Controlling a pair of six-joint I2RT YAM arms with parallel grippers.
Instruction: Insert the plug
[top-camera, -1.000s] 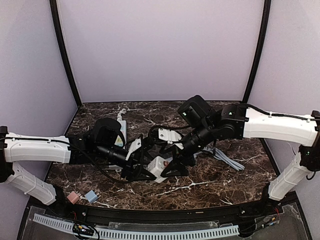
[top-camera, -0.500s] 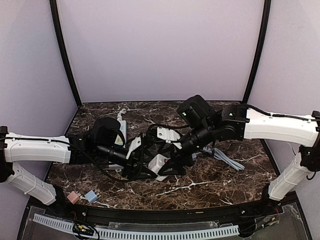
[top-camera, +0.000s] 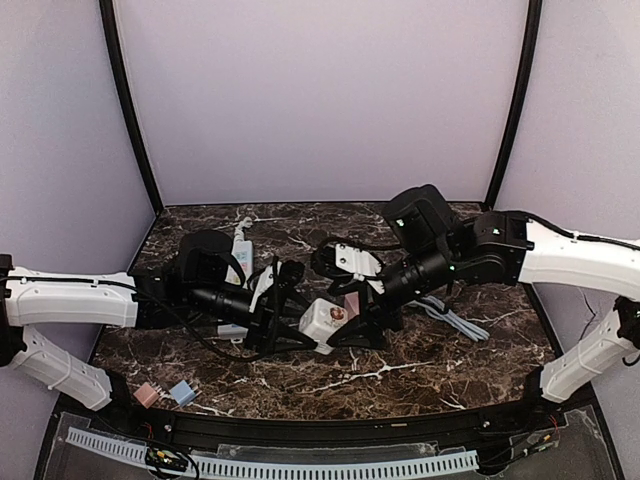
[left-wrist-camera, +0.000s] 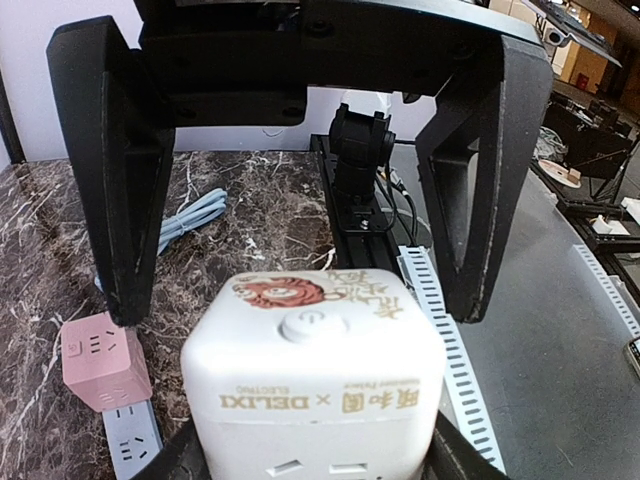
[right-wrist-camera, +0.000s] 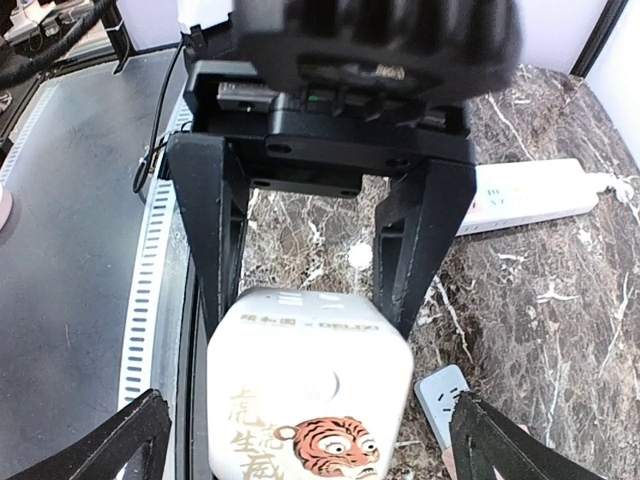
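the white cube-shaped plug adaptor with a tiger print (left-wrist-camera: 310, 390) is held off the dark marble bench (top-camera: 450, 370), in the centre of the top view. the jaws of the left gripper (right-wrist-camera: 308, 300) pinch its sides, while the jaws of the right gripper (left-wrist-camera: 295, 305) stand spread wide on either side of its other end, not touching it. i judge this a hand-over before the insertion; next the right jaws should close squarely on the cube, then its pins, hidden now, must be turned toward a socket, perhaps the long white power strip (right-wrist-camera: 530, 195).
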